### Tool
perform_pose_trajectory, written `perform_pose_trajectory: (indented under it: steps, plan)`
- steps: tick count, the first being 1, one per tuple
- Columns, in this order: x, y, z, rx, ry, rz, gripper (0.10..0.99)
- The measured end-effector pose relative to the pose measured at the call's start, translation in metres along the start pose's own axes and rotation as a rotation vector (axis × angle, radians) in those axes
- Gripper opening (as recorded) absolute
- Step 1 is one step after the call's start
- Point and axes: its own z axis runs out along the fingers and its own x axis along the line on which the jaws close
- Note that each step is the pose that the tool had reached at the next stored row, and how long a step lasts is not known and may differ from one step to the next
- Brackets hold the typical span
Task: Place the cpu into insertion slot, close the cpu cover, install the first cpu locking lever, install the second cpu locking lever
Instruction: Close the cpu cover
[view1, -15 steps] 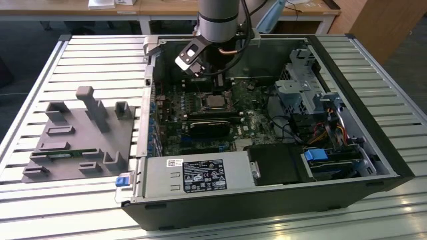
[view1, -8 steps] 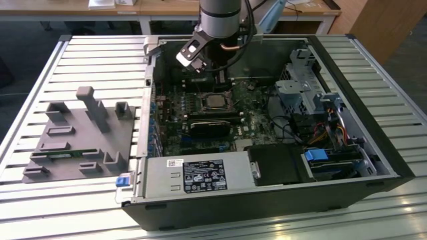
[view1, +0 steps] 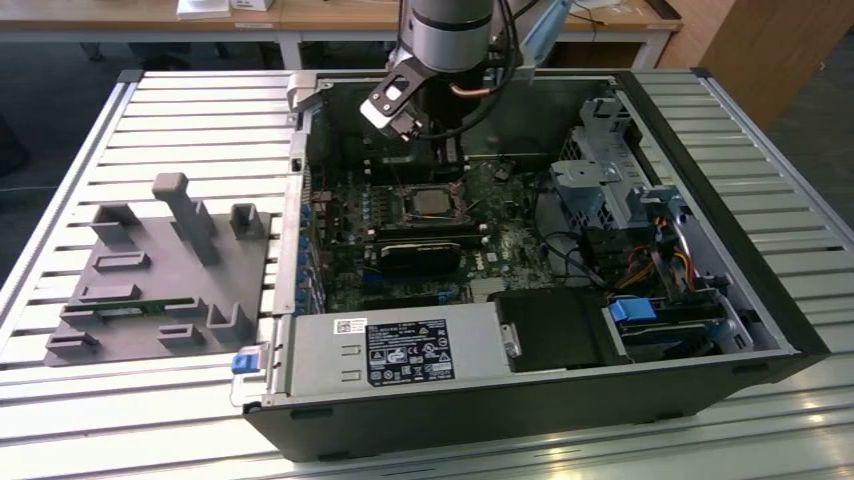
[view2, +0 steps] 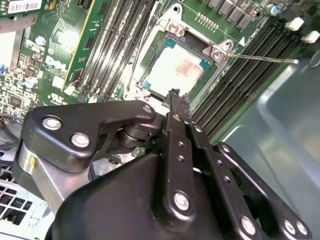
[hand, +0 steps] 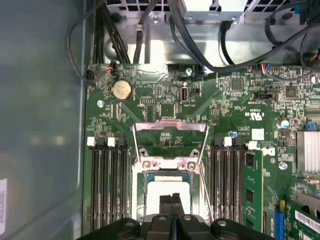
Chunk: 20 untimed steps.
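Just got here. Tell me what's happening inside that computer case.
A robot arm is reaching down into an open desktop computer case. Its gripper, shut and with nothing visible in it, hangs above the cpu, which already lies in the insertion slot on the green motherboard. The cpu cover looks swung open, off the chip. A thin wire locking lever sticks out unlatched over the memory slots.
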Motion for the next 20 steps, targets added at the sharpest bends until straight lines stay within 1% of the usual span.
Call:
perform_pose_trajectory:
  steps: [4,7,12,15,18,20]
  plan:
    - [0.0003,0.0005,-0.0089,0.009,-0.0002,0.000,0.106]
    - [0.0003,0.0018,-0.0101,0.013,0.0005,0.000,0.106]
    - [0.0003,0.0096,-0.0105,0.020,0.0008,0.001,0.106]
    - [0.0005,0.0104,-0.0134,0.022,0.0011,0.001,0.106]
    - [0.0006,0.0106,-0.0182,0.023,0.0012,0.001,0.106]
    - [0.0006,0.0110,-0.0197,0.023,0.0012,0.001,0.106]
